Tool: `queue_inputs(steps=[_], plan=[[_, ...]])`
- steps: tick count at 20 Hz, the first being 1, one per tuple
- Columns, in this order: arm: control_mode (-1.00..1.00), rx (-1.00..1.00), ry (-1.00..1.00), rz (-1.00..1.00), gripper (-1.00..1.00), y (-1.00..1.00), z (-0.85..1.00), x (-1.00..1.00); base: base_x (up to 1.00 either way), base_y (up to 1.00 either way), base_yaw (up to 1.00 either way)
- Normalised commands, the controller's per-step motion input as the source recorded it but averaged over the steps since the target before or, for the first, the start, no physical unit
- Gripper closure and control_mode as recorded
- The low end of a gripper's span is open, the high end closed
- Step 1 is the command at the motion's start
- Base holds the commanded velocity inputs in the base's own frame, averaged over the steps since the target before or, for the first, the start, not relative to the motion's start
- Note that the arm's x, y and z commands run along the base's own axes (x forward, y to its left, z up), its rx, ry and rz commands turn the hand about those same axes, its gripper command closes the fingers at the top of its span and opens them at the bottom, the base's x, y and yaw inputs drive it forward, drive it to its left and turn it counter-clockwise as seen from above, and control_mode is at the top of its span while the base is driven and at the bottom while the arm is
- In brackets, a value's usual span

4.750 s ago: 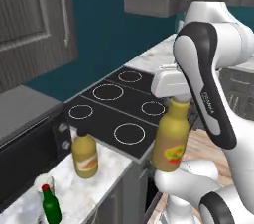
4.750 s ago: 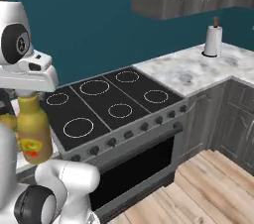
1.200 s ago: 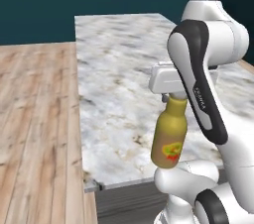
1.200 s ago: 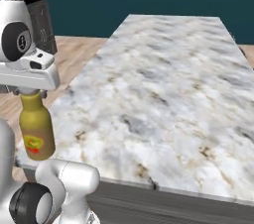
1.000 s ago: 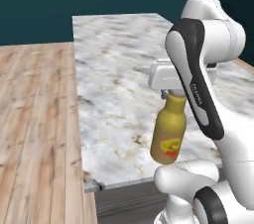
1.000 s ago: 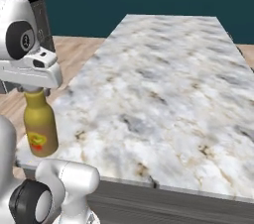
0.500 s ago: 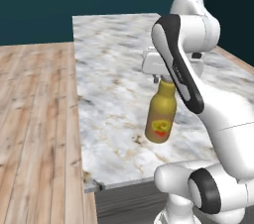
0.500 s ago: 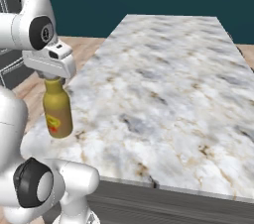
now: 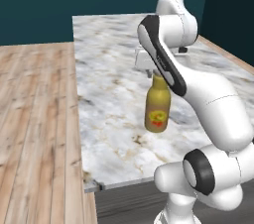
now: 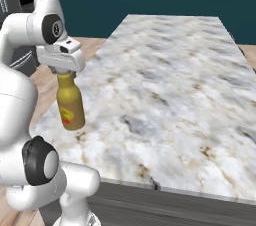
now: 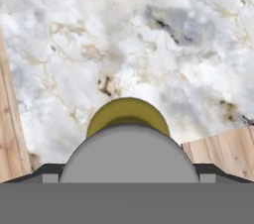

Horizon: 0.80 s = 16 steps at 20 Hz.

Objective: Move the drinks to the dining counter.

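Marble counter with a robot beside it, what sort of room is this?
Probably a kitchen or dining area: a long marble counter, a wood plank floor beside it, and an amber bottle hanging from the robot's claw above it.

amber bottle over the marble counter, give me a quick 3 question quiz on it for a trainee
1. True or false: the amber bottle lies on its side on the dining counter.
2. What holds the bottle? A) the pincer, at the bottle's cap B) a person's hand C) nothing
3. Fill in: beside the counter, the floor is made of ____ planks.

Key: 1 false, it hangs upright from the pincer. 2 A. 3 wooden.
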Motion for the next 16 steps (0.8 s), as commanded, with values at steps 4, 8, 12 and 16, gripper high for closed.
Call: queue_inputs(steps=[4,8,12,16], plan=[[-1.00,-0.02,0.00,0.00,1.00,-0.01,-0.22,0.44,0.00,0.00,0.00],[-1.00,0.00,0.00,0.00,1.00,-0.01,-0.12,0.12,0.00,0.00,0.00],[-1.00,-0.01,-0.03,0.00,1.00,0.00,-0.29,0.07,0.00,0.00,0.00],[-1.00,0.00,-0.05,0.00,1.00,0.00,-0.33,0.03,0.00,0.00,0.00]])
